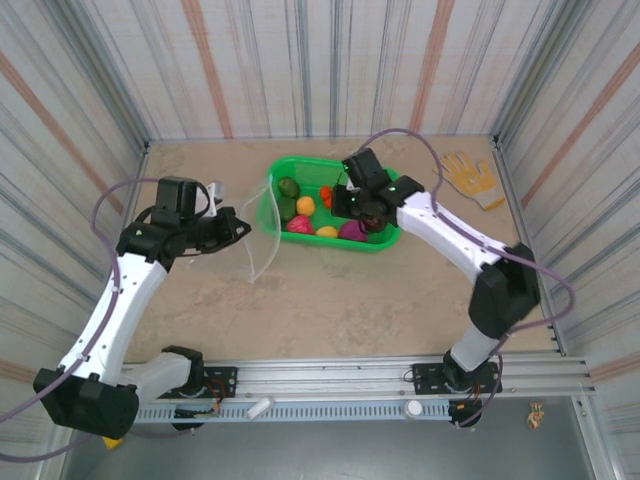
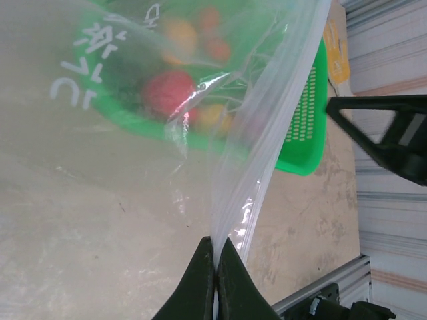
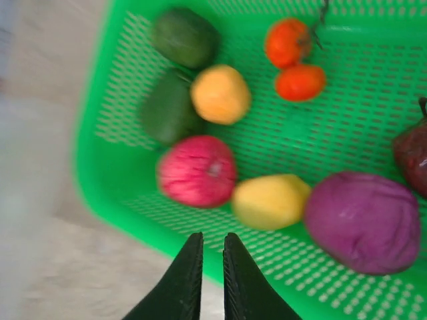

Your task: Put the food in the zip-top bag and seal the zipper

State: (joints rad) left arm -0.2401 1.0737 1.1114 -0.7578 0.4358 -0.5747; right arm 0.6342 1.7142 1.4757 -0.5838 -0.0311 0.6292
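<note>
The left gripper has its fingers pressed together on the edge of the bag, which hangs clear and crinkled just left of the basket; the zipper runs up from the pinch; the food lies in the basket, pink, yellow, purple, orange and green pieces with two small tomatoes; the right gripper hovers over the basket's near rim, fingers almost together, a thin gap between them, holding nothing.

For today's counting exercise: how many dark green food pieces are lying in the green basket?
2. One dark green piece lies at the basket's far left corner; the other lies just nearer, beside the orange piece. Others may be hidden.
</note>
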